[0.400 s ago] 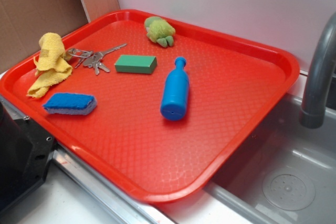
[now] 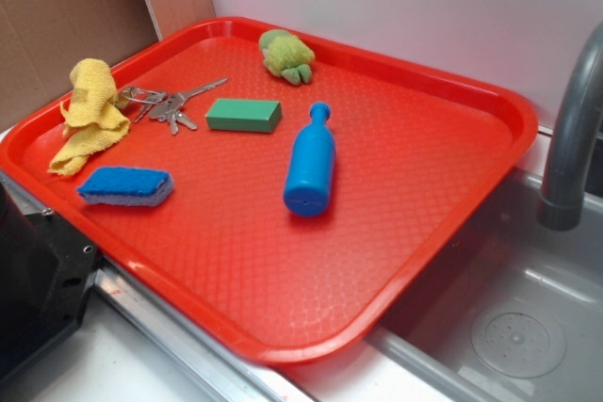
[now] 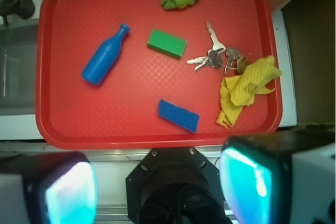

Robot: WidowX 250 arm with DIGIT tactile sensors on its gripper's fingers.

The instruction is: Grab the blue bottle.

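The blue bottle [image 2: 311,165] lies on its side near the middle of the red tray [image 2: 396,204], cap pointing toward the back wall. In the wrist view the blue bottle [image 3: 103,62] lies on the tray's [image 3: 131,103] left half, far ahead of my gripper [image 3: 157,192]. The gripper is high above the tray's near edge, over the robot base. Its two fingers [image 3: 68,192] stand wide apart with nothing between them. The gripper does not show in the exterior view.
On the tray: a green block [image 2: 243,115], a flat blue sponge [image 2: 125,185], keys [image 2: 170,105], a yellow cloth [image 2: 89,110], a green plush toy [image 2: 285,54]. A grey faucet [image 2: 575,138] and sink [image 2: 509,327] are to the right. The black robot base [image 2: 38,280] is at lower left.
The blue bottle has shifted slightly to the left on the tray. Nothing else has visibly moved.
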